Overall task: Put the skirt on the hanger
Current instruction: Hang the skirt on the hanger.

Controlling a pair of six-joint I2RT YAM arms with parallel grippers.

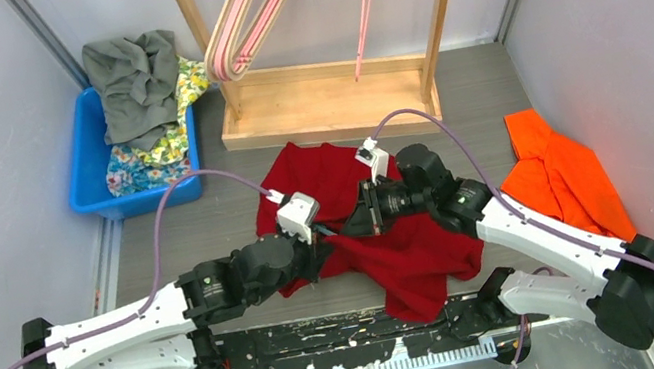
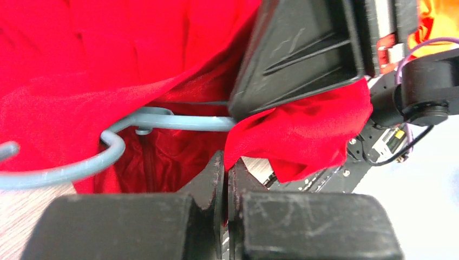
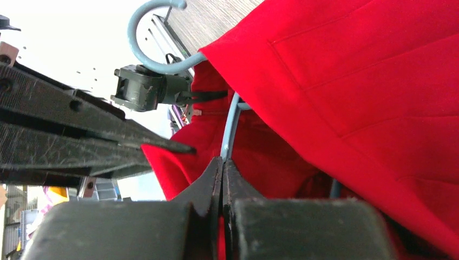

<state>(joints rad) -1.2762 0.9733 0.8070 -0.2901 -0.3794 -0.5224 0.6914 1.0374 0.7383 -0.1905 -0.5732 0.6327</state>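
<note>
Your left claw (image 2: 225, 165) had its fingers pressed together beside the red skirt (image 1: 408, 262), gripping its edge. Your right claw (image 3: 222, 162) was closed too, seemingly pinching the grey hanger (image 2: 178, 122) tucked under the skirt, which lay crumpled on the table (image 1: 490, 95). Beyond stood the wooden rack (image 1: 329, 103).

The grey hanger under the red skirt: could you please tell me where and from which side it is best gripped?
Probably at the bare neck just below the hook of the grey hanger, coming from the hook's side: the red skirt drapes over much of the rest, but there is thin wire exposed for a pinch. The right end effector looks shut on the hanger's arm instead.
</note>
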